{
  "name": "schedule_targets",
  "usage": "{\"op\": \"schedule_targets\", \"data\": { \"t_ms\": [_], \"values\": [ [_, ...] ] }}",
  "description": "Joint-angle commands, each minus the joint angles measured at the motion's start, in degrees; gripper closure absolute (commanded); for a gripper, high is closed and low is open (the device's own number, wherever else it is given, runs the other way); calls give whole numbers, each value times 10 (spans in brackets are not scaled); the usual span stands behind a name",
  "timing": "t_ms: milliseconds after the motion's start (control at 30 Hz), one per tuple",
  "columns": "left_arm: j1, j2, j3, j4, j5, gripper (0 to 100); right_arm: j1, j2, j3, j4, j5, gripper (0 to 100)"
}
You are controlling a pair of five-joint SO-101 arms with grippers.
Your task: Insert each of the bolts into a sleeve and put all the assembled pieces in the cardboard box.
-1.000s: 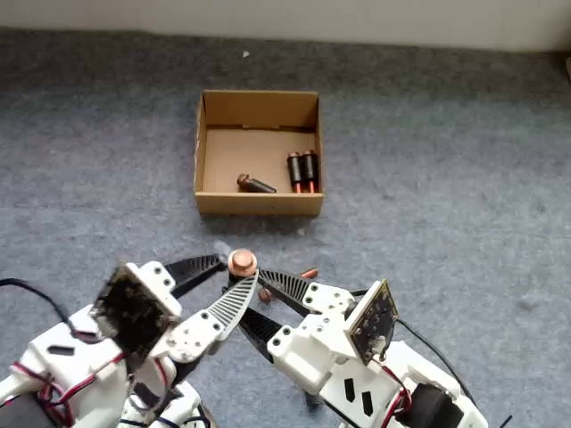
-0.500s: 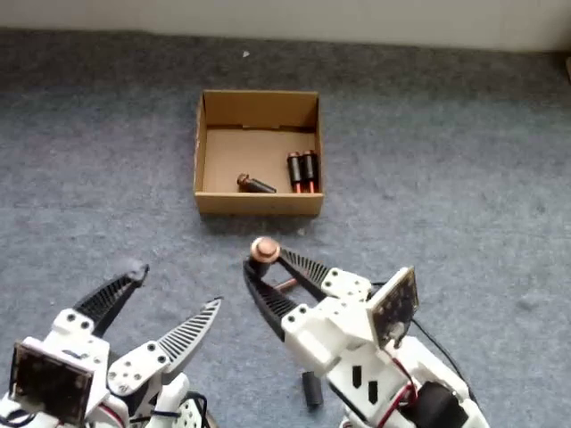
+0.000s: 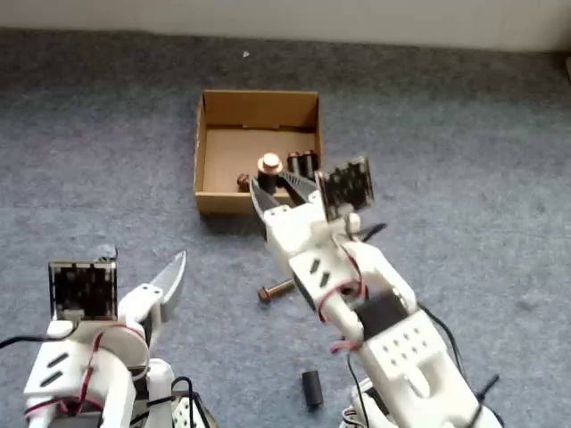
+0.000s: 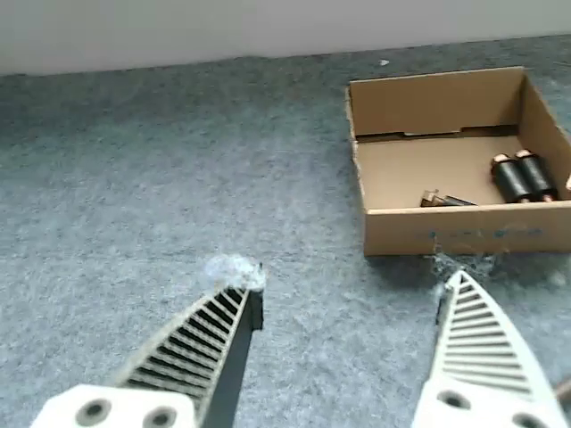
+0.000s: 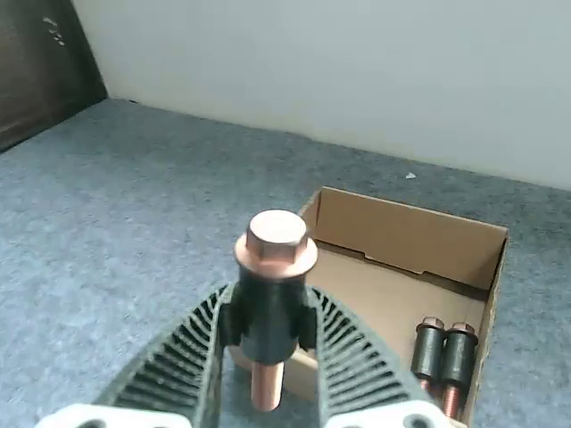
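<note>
Now, cardboard box [image 4: 464, 230], three sleeved bolts [image 4: 514, 177] inside

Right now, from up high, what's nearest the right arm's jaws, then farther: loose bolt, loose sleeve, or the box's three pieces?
1. Three assembled pieces, inside the cardboard box.
2. Loose bolt, on the carpet before the box.
3. Loose sleeve, on the carpet, farthest from the jaws.

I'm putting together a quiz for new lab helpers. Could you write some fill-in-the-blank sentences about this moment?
The right gripper is shut on a copper bolt seated in a black ____.
The left gripper has its jaws ____.
The cardboard box holds ____ assembled pieces.
On the carpet lie an empty sleeve and a bare ____.
Missing words: sleeve, open, three, bolt.
</note>
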Motion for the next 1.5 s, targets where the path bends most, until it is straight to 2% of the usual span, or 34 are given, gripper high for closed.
{"op": "schedule_targets", "data": {
  "t_ms": [0,200,367,500,667,733,933,1200,1467],
  "values": [
    [-49,-3,58,-67,-2,681,35,145,-68,-123,-4,994],
    [-69,-3,102,-76,-2,681,75,384,-172,-216,-4,994],
    [-71,-4,117,-76,-2,681,89,530,-268,-216,-4,992],
    [-71,-4,117,-72,-2,681,99,586,-297,-215,-4,989],
    [-71,-4,117,-72,-2,681,104,579,-297,-190,-4,843],
    [-71,-4,117,-72,-2,681,102,560,-300,-137,-4,810],
    [-71,-4,120,-72,-2,681,101,436,-300,45,-4,818],
    [-71,-4,120,-72,-2,681,101,263,-297,372,-3,818],
    [-71,-4,120,-72,-2,681,101,231,-295,709,-3,818]
  ]
}}
